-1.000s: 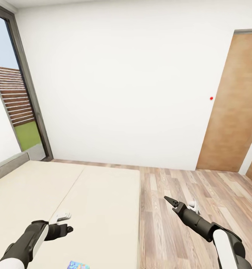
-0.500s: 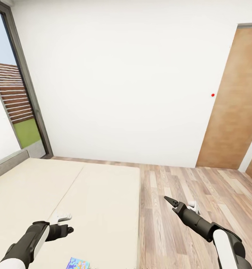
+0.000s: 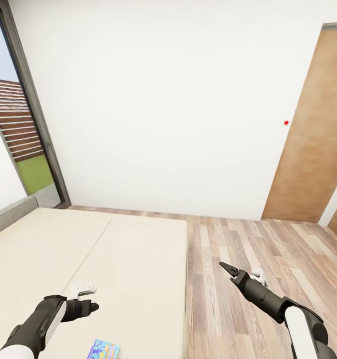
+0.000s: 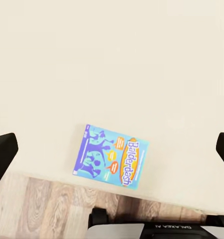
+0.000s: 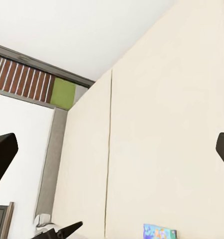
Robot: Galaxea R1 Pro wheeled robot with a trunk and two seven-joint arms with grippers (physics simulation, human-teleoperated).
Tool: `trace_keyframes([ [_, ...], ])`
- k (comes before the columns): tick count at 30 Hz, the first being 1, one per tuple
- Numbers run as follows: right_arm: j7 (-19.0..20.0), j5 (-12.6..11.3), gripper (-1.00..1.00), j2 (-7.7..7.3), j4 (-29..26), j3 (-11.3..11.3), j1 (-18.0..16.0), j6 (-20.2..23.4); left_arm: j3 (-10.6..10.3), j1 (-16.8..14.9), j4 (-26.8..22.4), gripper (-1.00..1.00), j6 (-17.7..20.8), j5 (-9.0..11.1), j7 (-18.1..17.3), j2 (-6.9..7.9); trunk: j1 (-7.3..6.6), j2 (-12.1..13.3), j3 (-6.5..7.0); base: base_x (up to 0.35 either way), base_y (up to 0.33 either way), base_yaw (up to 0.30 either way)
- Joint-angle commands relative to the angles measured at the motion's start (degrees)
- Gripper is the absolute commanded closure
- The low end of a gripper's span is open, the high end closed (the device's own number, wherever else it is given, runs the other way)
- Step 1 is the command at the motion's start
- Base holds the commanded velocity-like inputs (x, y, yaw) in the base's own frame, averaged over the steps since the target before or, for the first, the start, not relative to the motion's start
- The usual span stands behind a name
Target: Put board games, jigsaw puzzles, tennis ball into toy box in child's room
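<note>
You are facing the white wall [image 3: 153, 109] of the child's room, with a tall window [image 3: 18, 134] at one end of it and a brown door [image 3: 313, 134] at the other, and wood-plank floor [image 3: 248, 279] running from the wall back past the bed. The bed [image 3: 113, 269] is your landmark: a broad, flat cream mattress reaching from the window side toward you. Your left arm hangs over the bed's near part, and in the wrist camera the left hand [image 4: 112, 149] stands wide open and empty, its dark fingertips [image 4: 2, 154] far apart at the frame edges. The right hand [image 3: 228, 269] hovers beside the bed, over the floor; its wrist view likewise shows the tips spread apart, gripping nothing. One of the board games, the blue board game [image 4: 112, 157], lies flat on the bed close to its near edge, just below your left hand, and its corner peeks into the head view [image 3: 103, 350]. Judging by its look, it is a thin, stiff cardboard box, probably light, with a slick printed face. Lying flush on soft bedding it offers little to pinch from above, so you would likely do best taking it by a long edge, perhaps where it nears the mattress border.
</note>
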Motion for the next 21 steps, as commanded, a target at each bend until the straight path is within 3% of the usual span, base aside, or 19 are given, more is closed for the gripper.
trace_keyframes([
  [1, 0.41, 0.3, -1.0, 0.06, -0.02, -0.18, -0.09, 0.33, 0.18, -0.04, -0.06, -1.0, 0.36, 0.06, -0.22, -0.02, 0.04, -0.14, -0.23, 0.0, 0.0, -0.066],
  [10, 0.41, 0.3, -1.0, 0.06, -0.02, -0.16, -0.09, 0.28, 0.08, -0.04, -0.13, -1.0, 0.35, 0.06, -0.18, -0.02, 0.04, -0.14, -0.85, 0.0, 0.035, -0.159],
  [16, 0.41, 0.33, -1.0, 0.06, -0.02, -0.19, -0.09, 0.27, 0.08, -0.04, -0.17, -1.0, 0.35, 0.06, -0.22, 0.04, 0.04, -0.14, -1.11, 0.0, 0.204, -0.206],
  [21, 0.44, 0.38, -1.0, 0.06, -0.02, -0.17, -0.1, 0.27, 0.03, -0.04, -0.28, -1.0, 0.35, 0.06, -0.23, 0.0, 0.04, -0.14, -1.17, 0.0, 0.244, -0.063],
])
